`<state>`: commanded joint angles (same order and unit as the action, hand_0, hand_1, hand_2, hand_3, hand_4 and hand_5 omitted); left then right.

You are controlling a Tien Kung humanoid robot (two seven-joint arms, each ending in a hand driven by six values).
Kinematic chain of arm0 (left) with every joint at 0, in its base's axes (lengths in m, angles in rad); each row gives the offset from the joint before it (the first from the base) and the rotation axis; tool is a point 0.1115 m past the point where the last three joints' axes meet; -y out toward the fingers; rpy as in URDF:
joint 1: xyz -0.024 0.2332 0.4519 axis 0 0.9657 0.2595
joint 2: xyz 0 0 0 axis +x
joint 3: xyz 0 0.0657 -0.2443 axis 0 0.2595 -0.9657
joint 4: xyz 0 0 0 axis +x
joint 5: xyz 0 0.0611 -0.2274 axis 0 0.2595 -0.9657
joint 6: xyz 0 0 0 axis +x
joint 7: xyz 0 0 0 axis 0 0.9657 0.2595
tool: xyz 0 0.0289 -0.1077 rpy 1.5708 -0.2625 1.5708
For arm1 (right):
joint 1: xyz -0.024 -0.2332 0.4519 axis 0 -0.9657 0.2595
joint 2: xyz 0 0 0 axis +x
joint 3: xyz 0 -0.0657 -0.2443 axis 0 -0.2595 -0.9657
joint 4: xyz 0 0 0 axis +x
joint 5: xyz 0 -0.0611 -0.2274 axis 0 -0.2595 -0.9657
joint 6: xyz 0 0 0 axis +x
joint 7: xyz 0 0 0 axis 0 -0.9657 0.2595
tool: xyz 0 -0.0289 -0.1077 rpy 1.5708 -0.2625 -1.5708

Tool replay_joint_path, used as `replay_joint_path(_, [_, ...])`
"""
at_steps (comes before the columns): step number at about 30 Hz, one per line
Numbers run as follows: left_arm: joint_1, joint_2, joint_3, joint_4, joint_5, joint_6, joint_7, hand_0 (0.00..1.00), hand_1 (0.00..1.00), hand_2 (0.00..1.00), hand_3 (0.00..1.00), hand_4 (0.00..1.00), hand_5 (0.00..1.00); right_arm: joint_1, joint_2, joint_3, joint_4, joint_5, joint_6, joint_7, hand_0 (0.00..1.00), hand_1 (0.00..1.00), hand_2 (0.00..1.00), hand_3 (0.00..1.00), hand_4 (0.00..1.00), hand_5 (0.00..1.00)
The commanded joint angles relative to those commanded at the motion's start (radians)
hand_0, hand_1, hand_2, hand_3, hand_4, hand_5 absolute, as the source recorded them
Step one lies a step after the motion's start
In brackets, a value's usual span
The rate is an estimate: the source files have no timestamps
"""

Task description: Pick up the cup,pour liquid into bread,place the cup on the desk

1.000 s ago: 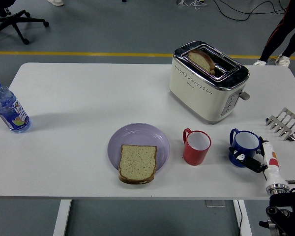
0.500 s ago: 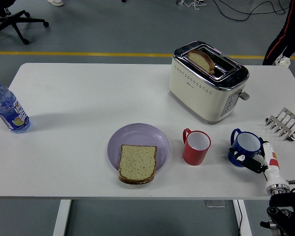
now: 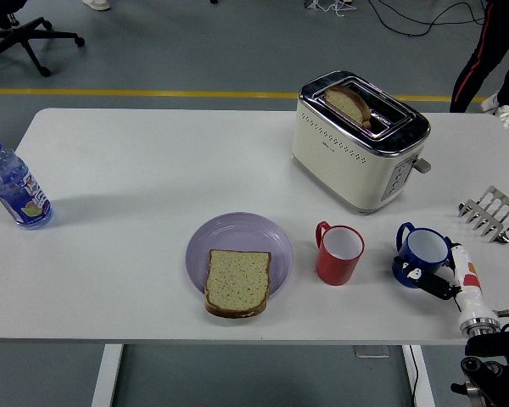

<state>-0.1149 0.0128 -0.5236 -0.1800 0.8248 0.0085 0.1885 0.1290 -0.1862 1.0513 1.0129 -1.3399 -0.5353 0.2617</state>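
Observation:
A blue cup (image 3: 424, 248) with a white inside stands on the table at the right, its handle pointing back-left. My right hand (image 3: 431, 278) comes in from the lower right corner. Its black fingers (image 3: 417, 274) curl around the cup's near side and base, and the cup rests on the table. A red cup (image 3: 339, 253) stands to the left of the blue one. Further left, a slice of bread (image 3: 237, 281) lies on a lilac plate (image 3: 237, 233). My left arm is out of sight.
A cream toaster (image 3: 356, 140) with a slice in its slot stands behind the cups. A metal toast rack (image 3: 490, 213) sits at the right edge and a water bottle (image 3: 13, 188) at the far left. A person's legs (image 3: 492, 51) are beyond the far right corner.
The blue cup has shifted very slightly in my right hand's hold. The person's legs at the top right have stepped to the right.

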Motion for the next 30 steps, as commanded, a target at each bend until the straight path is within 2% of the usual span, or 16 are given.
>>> replay_joint_path(3, [0.001,0.000,0.000,0.000,0.001,0.000,0.000,0.683,0.748,0.769,0.661,0.415,0.998,-0.002,0.000,0.002,-0.002,-0.018,-0.007,-0.003,0.530,0.424,0.537,0.535,0.731,0.087])
replay_joint_path(4, [0.001,0.000,0.000,0.000,0.002,0.000,0.000,0.682,0.748,0.768,0.661,0.415,0.998,-0.002,0.000,0.002,-0.002,-0.020,-0.008,-0.003,0.591,0.486,0.558,0.589,0.811,0.108])
replay_joint_path(9, [0.003,0.000,0.003,0.000,0.003,-0.001,0.000,0.682,0.748,0.768,0.661,0.415,0.998,-0.005,-0.001,0.004,-0.001,-0.038,-0.013,-0.004,0.591,0.486,0.558,0.589,0.811,0.108])
replay_joint_path(10, [0.004,0.000,0.005,0.000,0.002,-0.001,0.000,0.682,0.748,0.768,0.660,0.415,0.998,-0.006,0.000,0.003,0.000,-0.037,-0.013,-0.005,0.653,0.572,0.632,0.733,0.868,0.131])
replay_joint_path(15, [0.006,-0.001,0.012,0.000,0.000,-0.001,0.000,0.682,0.748,0.768,0.660,0.415,0.998,-0.009,0.001,0.006,-0.001,-0.034,-0.006,-0.003,0.653,0.572,0.632,0.733,0.868,0.131])
replay_joint_path(16, [0.007,-0.001,0.013,0.000,-0.001,-0.001,0.000,0.682,0.748,0.768,0.660,0.416,0.998,-0.009,0.001,0.006,-0.001,-0.033,-0.004,-0.003,0.743,0.668,0.752,0.821,0.892,0.143])
replay_joint_path(21, [0.007,0.000,0.026,0.000,-0.010,-0.002,-0.002,0.682,0.748,0.768,0.660,0.416,0.998,-0.009,0.001,0.008,-0.001,-0.029,0.001,0.005,0.743,0.668,0.752,0.821,0.892,0.143])
replay_joint_path(22, [0.006,0.001,0.028,0.000,-0.012,-0.002,-0.002,0.682,0.748,0.768,0.660,0.416,0.998,-0.008,0.002,0.010,-0.001,-0.028,0.003,0.005,0.851,0.813,0.914,0.892,0.906,0.163])
replay_joint_path(27, [0.003,0.001,0.031,0.000,-0.017,-0.001,-0.004,0.682,0.748,0.768,0.660,0.416,0.998,-0.005,0.003,0.017,0.000,-0.031,0.010,0.003,0.851,0.813,0.914,0.892,0.906,0.163])
replay_joint_path(28, [0.002,0.001,0.030,0.000,-0.018,-0.001,-0.004,0.682,0.748,0.767,0.660,0.416,0.998,-0.004,0.003,0.018,0.000,-0.030,0.011,0.004,0.907,0.859,0.963,0.998,0.922,0.182])
replay_joint_path(30, [0.001,0.001,0.029,0.000,-0.018,-0.001,-0.004,0.682,0.748,0.767,0.660,0.416,0.998,-0.004,0.003,0.018,0.001,-0.029,0.011,0.006,0.907,0.859,0.963,0.998,0.922,0.182])
